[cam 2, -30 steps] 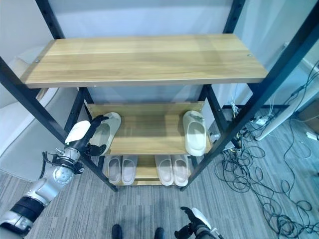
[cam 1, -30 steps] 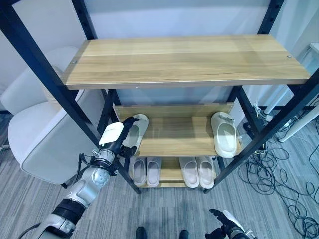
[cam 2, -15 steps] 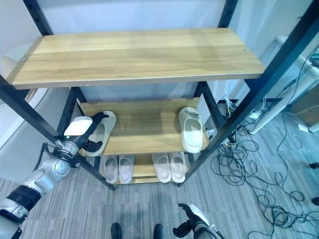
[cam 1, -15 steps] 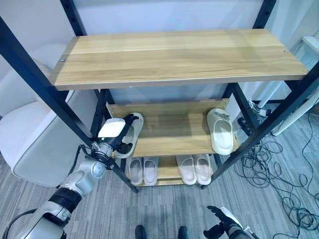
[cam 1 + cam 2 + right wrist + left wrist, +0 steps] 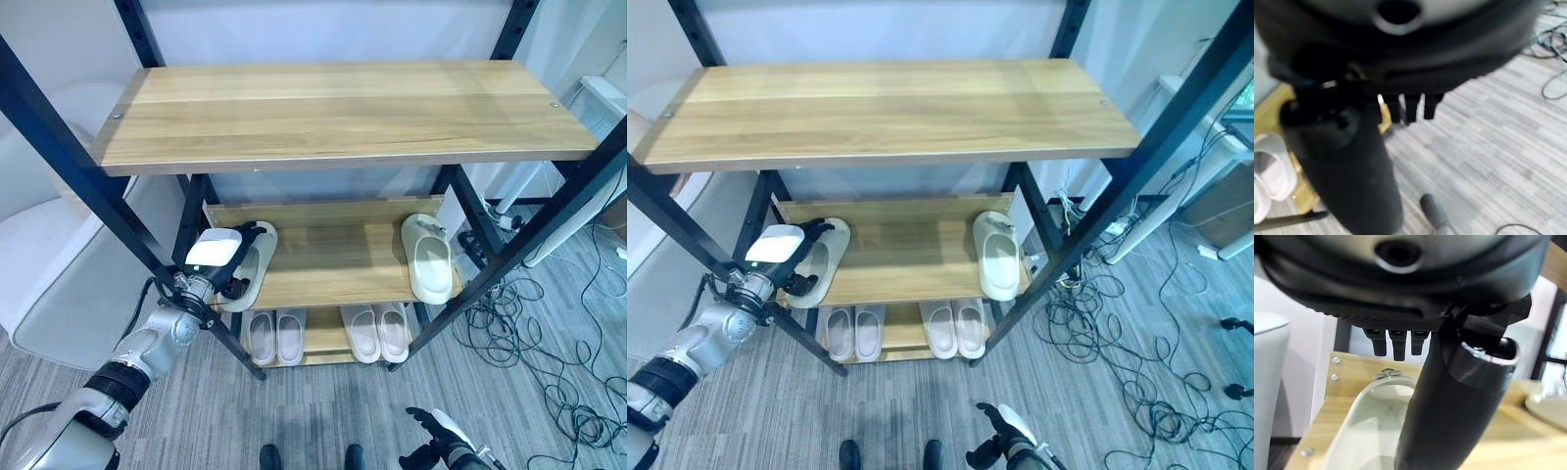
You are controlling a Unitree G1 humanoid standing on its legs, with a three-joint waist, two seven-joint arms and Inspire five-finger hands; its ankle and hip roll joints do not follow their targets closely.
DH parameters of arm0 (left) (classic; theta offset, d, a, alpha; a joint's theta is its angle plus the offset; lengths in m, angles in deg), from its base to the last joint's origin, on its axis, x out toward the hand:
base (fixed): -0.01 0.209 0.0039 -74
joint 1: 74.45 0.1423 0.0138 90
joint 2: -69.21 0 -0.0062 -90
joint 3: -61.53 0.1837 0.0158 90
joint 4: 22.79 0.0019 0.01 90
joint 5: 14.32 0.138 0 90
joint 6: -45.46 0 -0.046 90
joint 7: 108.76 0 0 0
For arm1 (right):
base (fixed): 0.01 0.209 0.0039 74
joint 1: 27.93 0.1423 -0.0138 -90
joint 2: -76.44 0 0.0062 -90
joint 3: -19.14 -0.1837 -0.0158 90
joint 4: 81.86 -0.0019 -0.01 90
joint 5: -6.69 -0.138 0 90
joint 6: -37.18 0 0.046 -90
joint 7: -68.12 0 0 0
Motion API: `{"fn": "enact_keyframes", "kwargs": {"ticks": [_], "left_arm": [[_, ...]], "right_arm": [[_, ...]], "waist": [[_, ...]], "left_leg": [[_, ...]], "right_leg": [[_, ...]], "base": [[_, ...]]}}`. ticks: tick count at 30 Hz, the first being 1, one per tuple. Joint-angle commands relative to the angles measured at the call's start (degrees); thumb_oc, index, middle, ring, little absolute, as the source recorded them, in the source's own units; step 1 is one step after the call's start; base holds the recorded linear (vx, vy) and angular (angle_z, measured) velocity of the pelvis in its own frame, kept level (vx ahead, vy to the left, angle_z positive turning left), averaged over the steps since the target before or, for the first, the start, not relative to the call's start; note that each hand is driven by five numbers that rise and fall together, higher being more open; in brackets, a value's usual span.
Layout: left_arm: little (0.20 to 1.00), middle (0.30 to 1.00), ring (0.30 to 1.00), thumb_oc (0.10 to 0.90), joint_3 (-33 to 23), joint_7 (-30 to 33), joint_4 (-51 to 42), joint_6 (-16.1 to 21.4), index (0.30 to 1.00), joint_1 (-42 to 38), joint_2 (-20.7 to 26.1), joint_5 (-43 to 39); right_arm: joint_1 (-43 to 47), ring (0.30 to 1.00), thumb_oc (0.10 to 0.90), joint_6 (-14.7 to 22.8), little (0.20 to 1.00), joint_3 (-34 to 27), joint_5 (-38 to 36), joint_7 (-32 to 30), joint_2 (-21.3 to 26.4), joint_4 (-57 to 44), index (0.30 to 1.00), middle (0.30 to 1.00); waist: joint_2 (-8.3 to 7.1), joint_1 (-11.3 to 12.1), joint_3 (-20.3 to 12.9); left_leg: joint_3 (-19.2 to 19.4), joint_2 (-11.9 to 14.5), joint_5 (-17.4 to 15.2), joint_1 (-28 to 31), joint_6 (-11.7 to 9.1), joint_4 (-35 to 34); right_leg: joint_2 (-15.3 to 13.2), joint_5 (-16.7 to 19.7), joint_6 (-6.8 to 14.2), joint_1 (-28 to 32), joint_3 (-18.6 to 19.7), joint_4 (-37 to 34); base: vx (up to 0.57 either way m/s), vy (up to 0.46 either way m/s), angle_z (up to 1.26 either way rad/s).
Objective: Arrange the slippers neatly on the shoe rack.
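A cream slipper [image 5: 253, 262] lies at the left end of the rack's middle shelf [image 5: 333, 257]. My left hand [image 5: 217, 257], with its white cover, rests at that slipper's left edge, fingers straight along its rim and the thumb below. In the left wrist view the slipper [image 5: 1371, 431] shows just past the thumb. Its mate [image 5: 428, 258] lies at the shelf's right end, heel toward me. Two pairs of pale slippers [image 5: 274, 336] [image 5: 380, 331] stand side by side on the bottom shelf. My right hand [image 5: 436, 452] hangs low over the floor, relaxed and open.
The top shelf [image 5: 343, 108] is a bare wooden board. Black front posts [image 5: 93, 186] frame the rack on both sides. A white chair [image 5: 59, 274] stands at the left. Tangled cables [image 5: 549, 362] lie on the grey floor at the right.
The whole picture has shifted with the camera. My left hand stays at the left slipper, and the right hand keeps its place low by the floor.
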Motion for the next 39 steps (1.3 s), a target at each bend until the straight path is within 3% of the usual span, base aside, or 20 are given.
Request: {"fn": "enact_keyframes", "kwargs": {"ticks": [1, 13, 14, 15, 29, 39], "left_arm": [[0.9, 0.9, 0.9, 0.8, -2.48, 5.69, 5.13, -0.47, 0.9, -12.14, 1.97, 0.99], [0.9, 0.9, 0.9, 0.8, 1.32, 6.01, 12.96, -2.41, 0.9, -18.84, 2.34, 1.05], [0.413, 0.413, 0.413, 0.475, 1.64, 5.5, 13.97, -2.53, 0.413, -19.36, 2.22, 0.8], [0.3, 0.3, 0.3, 0.4, 1.64, 5.34, 14.51, -2.46, 0.3, -19.43, 2.01, 0.41], [0.3, 0.3, 0.3, 0.4, 0.21, 4.89, 11.56, -1.15, 0.3, -17.04, -0.24, -2.04], [0.3, 0.3, 0.3, 0.4, -2.23, 5.58, 3.37, 0.34, 0.3, -13.23, -6.59, -4.99]], "right_arm": [[0.35, 0.9, 0.8, 2.11, 0.9, 1.25, 1.12, -0.4, 2.55, -3.05, 0.9, 0.9], [0.83, 0.9, 0.8, 1.71, 0.9, 1.97, 0.19, -0.4, 2.25, -2.7, 0.9, 0.9], [1.04, 0.9, 0.8, 1.58, 0.9, 1.96, 0.05, -0.4, 2.21, -2.56, 0.9, 0.9], [1.06, 0.9, 0.8, 1.54, 0.9, 2.02, 0.01, -0.38, 2.18, -2.48, 0.9, 0.9], [0.61, 0.9, 0.8, 1.42, 0.9, 2.06, 0.09, -0.41, 1.78, -3.08, 0.9, 0.9], [0.5, 0.9, 0.8, 0.89, 0.9, 1.33, 0.35, -1.19, 1.15, -3.18, 0.9, 0.9]], "waist": [[-0.35, -0.02, -2.65], [-0.31, -0.63, -2.57], [-0.27, -0.73, -2.44], [-0.26, -0.81, -2.35], [0.0, -0.71, -1.78], [0.72, -0.7, -1.23]], "left_leg": [[1.29, -1.53, -2.51, -2.12, -1.35, 0.11], [1.81, -1.35, -1.69, -4.4, -1.19, 0.11], [1.89, -1.34, -1.61, -4.51, -1.14, 0.11], [1.99, -1.32, -1.62, -4.5, -1.13, 0.11], [2.55, -1.21, -2.31, -2.44, -1.14, 0.11], [2.71, -1.12, -2.72, -0.93, -1.09, 0.11]], "right_leg": [[-5.53, -0.59, 8.09, -4.62, -0.72, 0.34], [-5.66, 0.42, 8.07, -7.52, 0.1, 0.34], [-5.65, 0.49, 8.07, -7.69, 0.27, 0.34], [-5.63, 0.5, 8.07, -7.8, 0.35, 0.34], [-5.44, -0.05, 7.94, -6.17, 0.77, 0.34], [-5.33, -0.73, 7.83, -4.66, 1.0, 0.34]], "base": [[-0.01, -0.001, -0.04], [-0.01, -0.003, -0.02], [0.0, -0.011, -0.04], [0.0, -0.013, -0.07], [0.01, -0.006, -0.03], [0.0, -0.004, 0.0]]}}
